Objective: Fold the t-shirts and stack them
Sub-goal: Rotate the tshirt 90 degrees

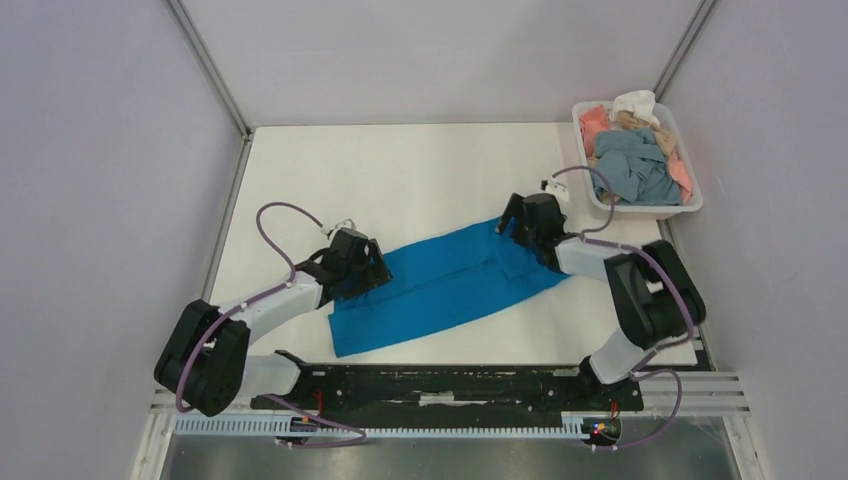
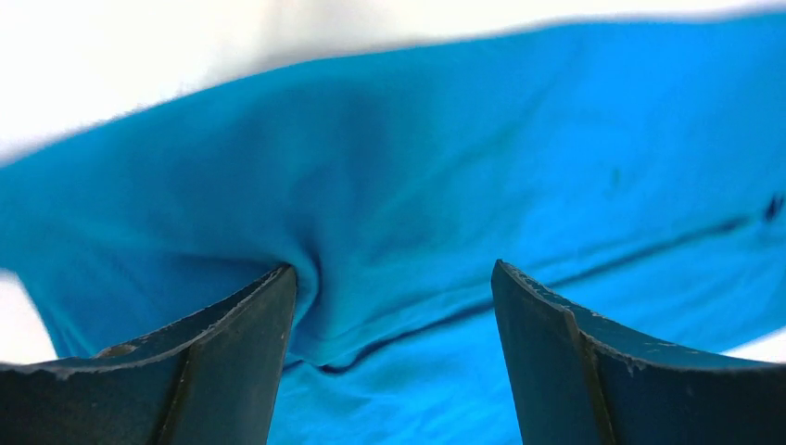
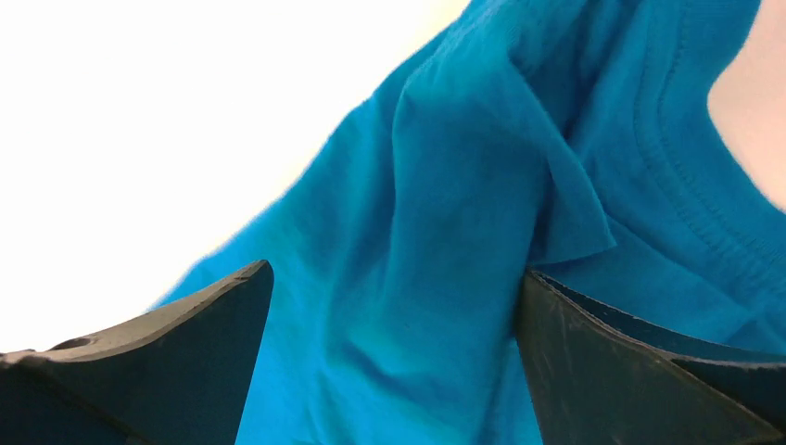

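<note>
Your bright blue t-shirt lies as a long band on the white bench, running on a slant from near the front left towards the middle of the right edge. One long side is turned over on itself.

Your left tool sits low over the band's left end, its jaws spread wide. In the left wrist view the two dark fingers stand well apart with blue cloth filling the space beyond them. A small pucker gathers by the left finger's tip, and a stitched seam crosses below it. Nothing is pinched between the fingers.

Your right tool is over the band's right end, also opened wide. The right wrist view shows its fingers either side of a loose fold of the shirt, with the ribbed collar curving off to the right. No cloth is clamped here either.

At the bench's far right corner stands the white tray. It holds a grey-blue t-shirt heaped on top, a salmon pink t-shirt at its far left, and a tan t-shirt and a white t-shirt bunched at its far end.
</note>
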Robot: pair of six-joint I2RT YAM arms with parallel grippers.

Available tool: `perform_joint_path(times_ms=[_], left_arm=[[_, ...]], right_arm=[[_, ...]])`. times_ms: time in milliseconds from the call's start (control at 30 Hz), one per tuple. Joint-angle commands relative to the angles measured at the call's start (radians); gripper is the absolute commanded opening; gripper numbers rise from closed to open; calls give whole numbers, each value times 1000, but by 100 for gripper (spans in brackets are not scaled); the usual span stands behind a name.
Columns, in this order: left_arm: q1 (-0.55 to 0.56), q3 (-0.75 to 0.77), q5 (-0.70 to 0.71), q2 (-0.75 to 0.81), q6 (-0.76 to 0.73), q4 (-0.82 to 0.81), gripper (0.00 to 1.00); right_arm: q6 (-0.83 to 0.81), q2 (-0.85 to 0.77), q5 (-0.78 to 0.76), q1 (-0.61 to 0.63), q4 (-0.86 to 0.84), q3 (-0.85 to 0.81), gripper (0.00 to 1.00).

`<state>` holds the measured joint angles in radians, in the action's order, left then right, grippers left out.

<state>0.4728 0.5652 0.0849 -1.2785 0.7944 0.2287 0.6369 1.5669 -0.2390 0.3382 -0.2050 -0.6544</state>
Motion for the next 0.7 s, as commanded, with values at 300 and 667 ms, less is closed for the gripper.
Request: perform_joint_path(times_ms=[300, 667], left_arm=[[531, -97, 237, -16, 558, -181, 83], [674, 128, 363, -121, 490, -43, 84]], right_arm=[[28, 886, 484, 2, -103, -1039, 98], [126, 1097, 488, 5, -287, -1354, 98]])
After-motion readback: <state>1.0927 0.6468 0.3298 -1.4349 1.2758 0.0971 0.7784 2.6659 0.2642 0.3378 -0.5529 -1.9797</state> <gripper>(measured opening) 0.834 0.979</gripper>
